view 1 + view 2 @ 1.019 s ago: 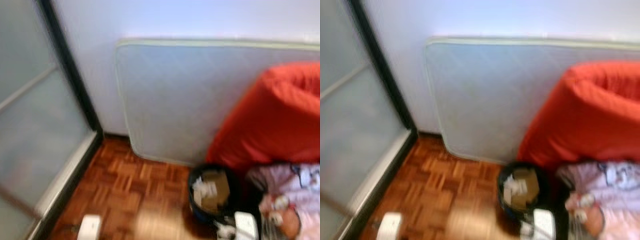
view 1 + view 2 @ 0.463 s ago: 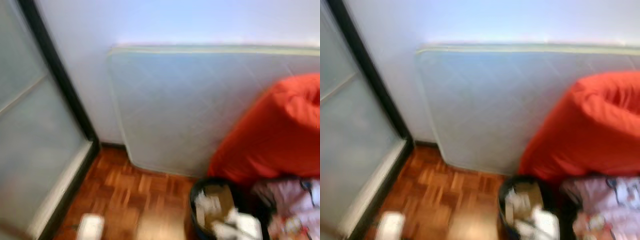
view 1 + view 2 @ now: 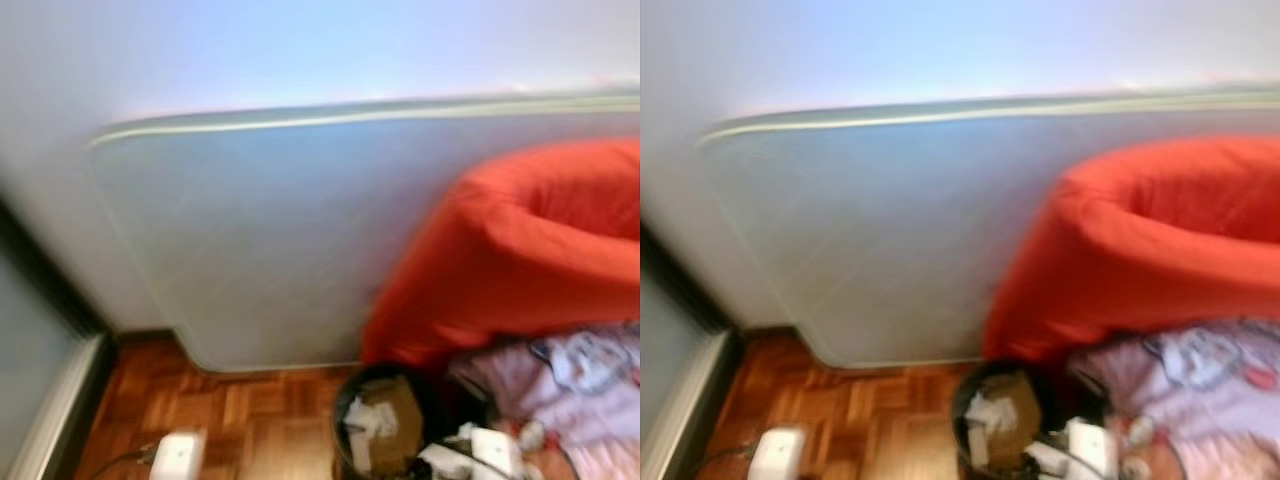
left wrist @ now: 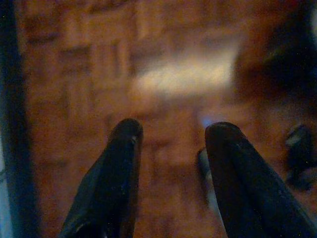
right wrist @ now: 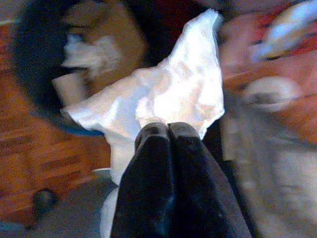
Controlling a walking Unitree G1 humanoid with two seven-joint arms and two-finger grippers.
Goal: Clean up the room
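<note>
Your right gripper [image 5: 167, 130] is pinched on a white tissue [image 5: 168, 94], which hangs just beside the black bin [image 3: 385, 425]. It looks very light and limp; grip its middle. Your left gripper [image 4: 171, 136] is spread, idle.

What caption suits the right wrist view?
Right tool shut on a crumpled white paper sheet, beside the round black wastebasket of paper scraps.
</note>
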